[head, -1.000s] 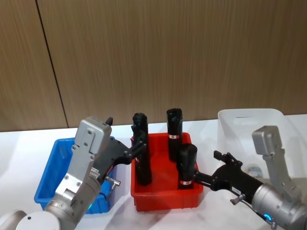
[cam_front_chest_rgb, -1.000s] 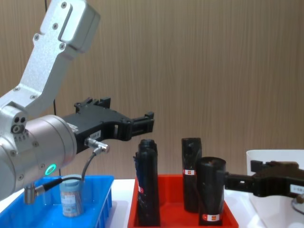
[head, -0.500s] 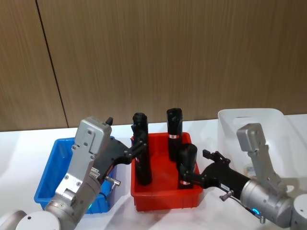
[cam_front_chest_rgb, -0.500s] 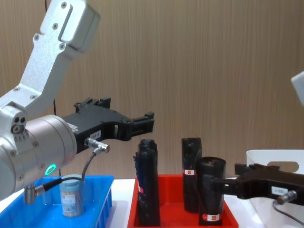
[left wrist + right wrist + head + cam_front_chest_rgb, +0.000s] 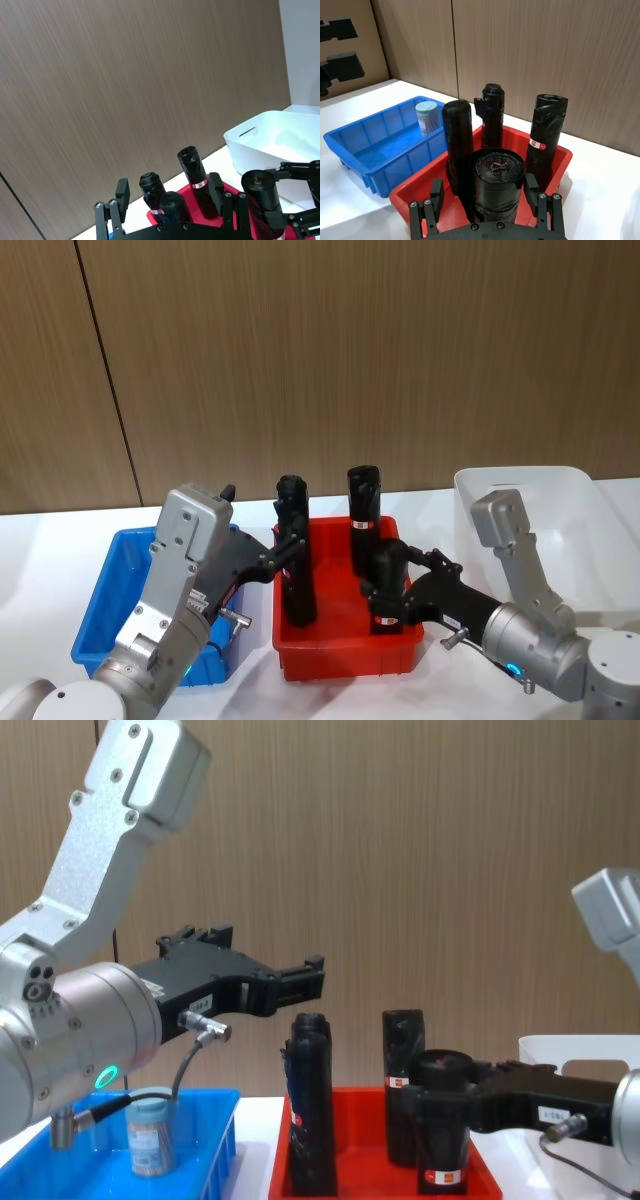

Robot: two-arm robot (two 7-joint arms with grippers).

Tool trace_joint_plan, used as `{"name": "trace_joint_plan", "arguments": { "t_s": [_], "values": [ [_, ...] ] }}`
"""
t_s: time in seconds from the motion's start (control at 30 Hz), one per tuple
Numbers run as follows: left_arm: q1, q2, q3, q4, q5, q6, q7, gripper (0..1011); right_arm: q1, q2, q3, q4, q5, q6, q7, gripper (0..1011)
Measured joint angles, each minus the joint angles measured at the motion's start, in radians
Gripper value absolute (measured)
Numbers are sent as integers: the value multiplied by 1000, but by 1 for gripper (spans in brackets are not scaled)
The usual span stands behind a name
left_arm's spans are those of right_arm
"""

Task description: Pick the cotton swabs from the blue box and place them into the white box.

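Wood-panelled wall behind, white tabletop [image 5: 40, 550]. One clear plastic cotton swab jar with a grey-blue lid [image 5: 150, 1132] is seen upright in the shallow blue plastic bin [image 5: 110, 585]. Right gripper [image 5: 487, 200] is spread around a black cylinder [image 5: 492, 182]; left gripper [image 5: 295, 978] hangs open.

White table [image 5: 40, 550]: smooth top, running back to a wood-panelled wall.

Directly on it, left to right in the head view:
- Blue box [image 5: 105, 595], shallow, at the left.
- Red tray [image 5: 345, 660], just beside the blue box, at the centre.
- White box [image 5: 520, 485], taller, at the right, set apart from the tray by a strip of bare tabletop.

In the right wrist view the blue box [image 5: 380, 145] and red tray [image 5: 560, 160] stand side by side, nearly touching.
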State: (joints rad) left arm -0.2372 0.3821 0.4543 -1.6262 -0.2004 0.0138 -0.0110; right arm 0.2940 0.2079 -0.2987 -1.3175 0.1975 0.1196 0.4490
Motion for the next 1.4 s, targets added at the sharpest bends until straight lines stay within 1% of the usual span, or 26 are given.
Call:
{"name": "trace_joint_plan", "arguments": {
  "t_s": [0.53, 0.73, 0.77, 0.8, 0.83, 0.9, 0.93, 1.03, 1.07, 1.17, 1.4],
  "values": [
    [0, 0, 0, 0, 0, 0, 0, 1004, 53, -29, -11, 76, -15, -14, -11, 1002],
    [0, 0, 0, 0, 0, 0, 0, 1004, 65, -33, -11, 97, -20, -15, -19, 907],
    [0, 0, 0, 0, 0, 0, 0, 1004, 66, -34, -10, 99, -20, -16, -21, 864],
    [0, 0, 0, 0, 0, 0, 0, 1004, 67, -34, -10, 100, -20, -16, -21, 849],
    [0, 0, 0, 0, 0, 0, 0, 1004, 68, -34, -10, 102, -21, -16, -23, 796],
    [0, 0, 0, 0, 0, 0, 0, 1004, 69, -34, -9, 102, -21, -16, -23, 759],
    [0, 0, 0, 0, 0, 0, 0, 1004, 69, -34, -9, 103, -21, -16, -24, 703],
    [0, 0, 0, 0, 0, 0, 0, 1004, 69, -32, -8, 101, -20, -16, -25, 646],
    [0, 0, 0, 0, 0, 0, 0, 1004, 69, -32, -8, 101, -20, -16, -25, 591],
    [0, 0, 0, 0, 0, 0, 0, 1004, 67, -30, -7, 91, -15, -13, -26, 565],
    [0, 0, 0, 0, 0, 0, 0, 1004, 56, -23, -4, 53, -5, -8, -31, 546]
  ]
}}
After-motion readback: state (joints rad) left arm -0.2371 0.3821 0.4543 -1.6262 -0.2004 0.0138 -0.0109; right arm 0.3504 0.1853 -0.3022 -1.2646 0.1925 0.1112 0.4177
